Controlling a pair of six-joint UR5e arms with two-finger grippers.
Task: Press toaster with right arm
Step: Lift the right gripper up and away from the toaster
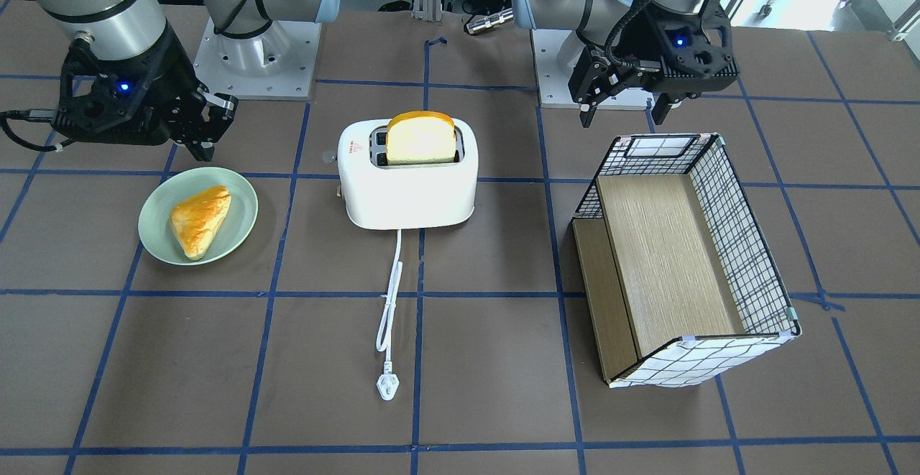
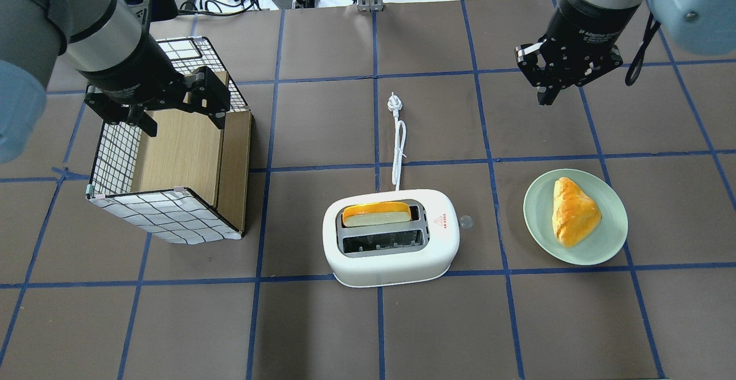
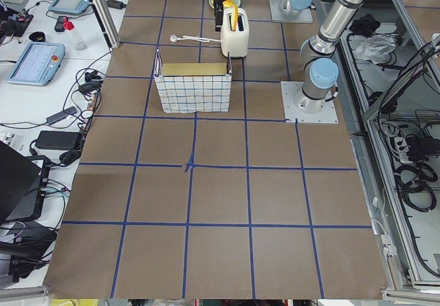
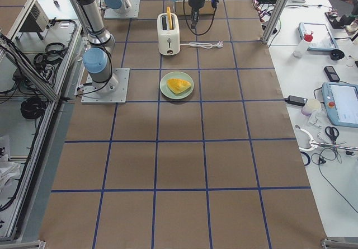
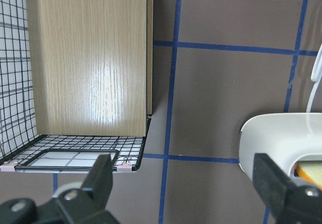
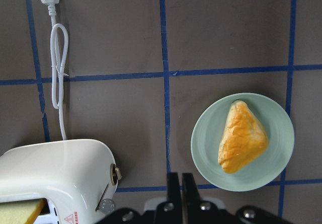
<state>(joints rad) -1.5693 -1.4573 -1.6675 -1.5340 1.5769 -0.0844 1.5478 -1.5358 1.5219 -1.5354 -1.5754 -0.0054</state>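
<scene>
The white two-slot toaster (image 2: 391, 259) stands mid-table with a slice of bread (image 2: 376, 214) upright in its far slot. Its side lever knob (image 2: 464, 222) faces the plate side. The toaster also shows in the front-facing view (image 1: 410, 195) and the right wrist view (image 6: 60, 168). My right gripper (image 2: 546, 95) is shut and empty. It hangs above the table beyond the plate, well apart from the toaster; the right wrist view (image 6: 179, 176) shows its fingers together. My left gripper (image 2: 183, 120) is open and empty over the grid-patterned box.
A green plate (image 2: 537, 219) with a golden pastry (image 2: 572, 210) lies right of the toaster. The black-and-white grid box (image 2: 167, 216) with a wooden inside lies on its side at the left. The toaster's white cord and plug (image 2: 397, 138) run away from it.
</scene>
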